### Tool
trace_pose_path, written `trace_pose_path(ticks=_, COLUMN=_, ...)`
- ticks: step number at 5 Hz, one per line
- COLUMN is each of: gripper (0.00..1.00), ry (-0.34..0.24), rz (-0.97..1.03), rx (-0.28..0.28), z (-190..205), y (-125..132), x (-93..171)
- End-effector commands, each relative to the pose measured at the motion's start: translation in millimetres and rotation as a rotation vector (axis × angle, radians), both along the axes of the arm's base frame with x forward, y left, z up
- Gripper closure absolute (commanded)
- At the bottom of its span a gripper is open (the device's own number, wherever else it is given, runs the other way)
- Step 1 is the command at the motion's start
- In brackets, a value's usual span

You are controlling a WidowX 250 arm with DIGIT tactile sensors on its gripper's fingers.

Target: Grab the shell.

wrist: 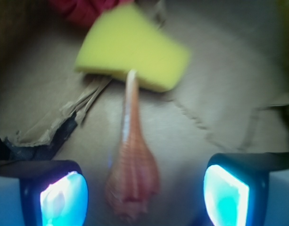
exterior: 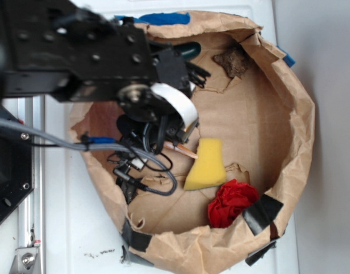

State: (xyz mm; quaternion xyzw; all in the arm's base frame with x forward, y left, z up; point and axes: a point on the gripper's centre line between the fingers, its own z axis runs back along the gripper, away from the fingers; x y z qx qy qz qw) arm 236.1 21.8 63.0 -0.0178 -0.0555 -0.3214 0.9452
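1. Shell, a small glossy orange-tan spiral conch with a ridged body and a long thin point [wrist: 131,181], lies on the brown cardboard floor [wrist: 219,108] of a crumpled brown paper enclosure [exterior: 303,131].
2. In the wrist view the wide body of the shell is between the two fingers of the black end effector [wrist: 144,193], and its thin point goes away from the camera toward a yellow wedge-shaped sponge [wrist: 135,47].
3. The tip of the shell reaches the near edge of the sponge; whether it really touches, I cannot tell, because the picture is blurred.
4. The end effector is open: the left pad [wrist: 64,197] and the right pad [wrist: 227,193], both shining blue, stand apart from the shell, with bare cardboard visible on each side of it.
5. In the exterior view only the thin orange point of the shell [exterior: 183,149] is visible, coming out from under the black robot arm [exterior: 77,51] just beside the yellow sponge [exterior: 207,165].
6. A crumpled red cloth [exterior: 230,202] lies near the low corner of the sponge, close to the paper wall.
7. A rough dark-brown rock [exterior: 233,60] rests at the far side of the enclosure, well apart from the shell.
8. Pieces of black tape [exterior: 261,212] sit on the paper rim, and blue tape [exterior: 163,18] is at the upper edge.
9. The enclosure stands on a white worktop [exterior: 72,228].
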Motion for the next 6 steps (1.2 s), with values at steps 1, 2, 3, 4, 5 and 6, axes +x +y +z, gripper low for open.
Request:
trace_pose_path(ticks=1, gripper=0.00, ry=-0.028, rz=-0.001, rx=0.028, z=-1.7, y=1.6, x=12.6)
trace_pose_path(ticks=2, gripper=0.00, ry=-0.026, rz=0.000, rx=0.042, z=-6.6, y=2.1, x=14.4)
trace_pose_path(ticks=3, gripper=0.00, ry=-0.020, rz=0.001, rx=0.059, z=-14.5, y=1.4, x=15.6)
trace_pose_path(ticks=4, gripper=0.00, ry=-0.017, rz=-0.011, rx=0.069, z=-22.3, y=-1.5, x=14.6)
trace_pose_path(ticks=5, gripper=0.00, ry=-0.006, rz=-0.012, rx=0.075, z=-26.5, y=-3.6, x=14.8)
trace_pose_path(ticks=6, gripper=0.00, ry=0.006, rz=-0.030, rx=0.086, z=-34.6, y=-7.7, x=13.6)
